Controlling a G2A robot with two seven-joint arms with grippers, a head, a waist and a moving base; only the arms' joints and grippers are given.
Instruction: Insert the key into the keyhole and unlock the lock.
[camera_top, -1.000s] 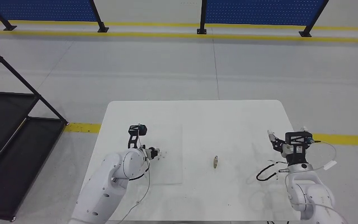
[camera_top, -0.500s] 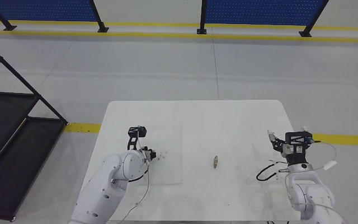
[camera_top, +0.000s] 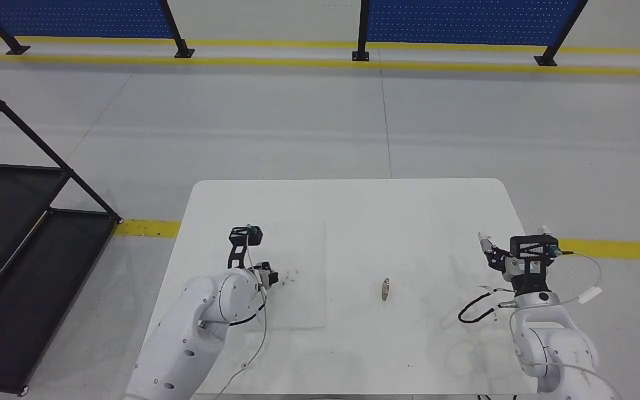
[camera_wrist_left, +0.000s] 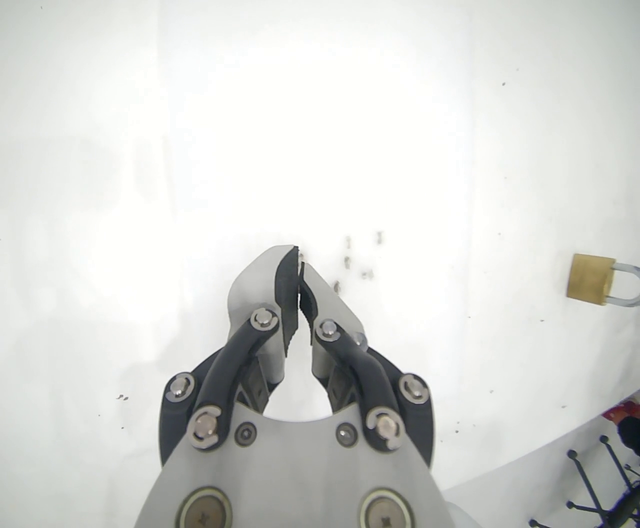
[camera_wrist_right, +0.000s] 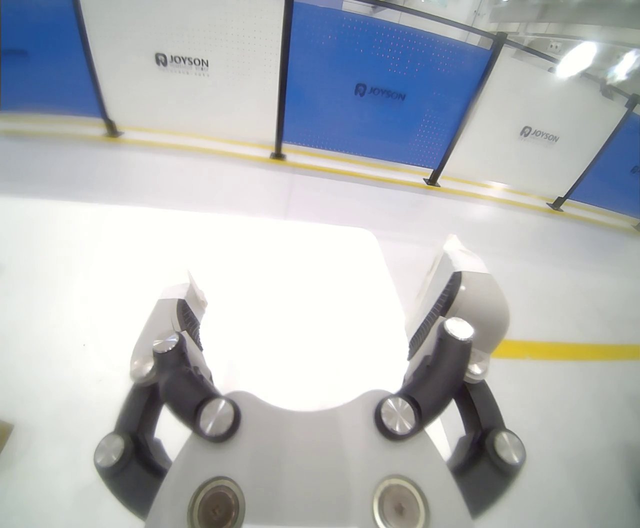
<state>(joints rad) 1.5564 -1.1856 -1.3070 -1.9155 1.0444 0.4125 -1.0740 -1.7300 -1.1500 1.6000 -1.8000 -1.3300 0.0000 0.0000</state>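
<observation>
Lock (camera_top: 385, 290): brass padlock lying flat on the surface (camera_top: 420, 210), between my two arms. I judge it is set midway so either arm can reach it.
Left hand (camera_wrist_left: 299, 265): low over the surface, well apart from the lock, pads (camera_wrist_left: 285, 280) pressed together. So tight a pinch would suit something thin.
Key: I cannot make it out between the pads. Small dark specks (camera_wrist_left: 346, 260) lie just beside the tips.
Right hand (camera_wrist_right: 322, 285): spread, nothing in it, held above the surface's right side. I take it as kept ready to steady the lock.
Beyond: blue and white fence panels (camera_wrist_right: 380, 95) across the floor.
</observation>
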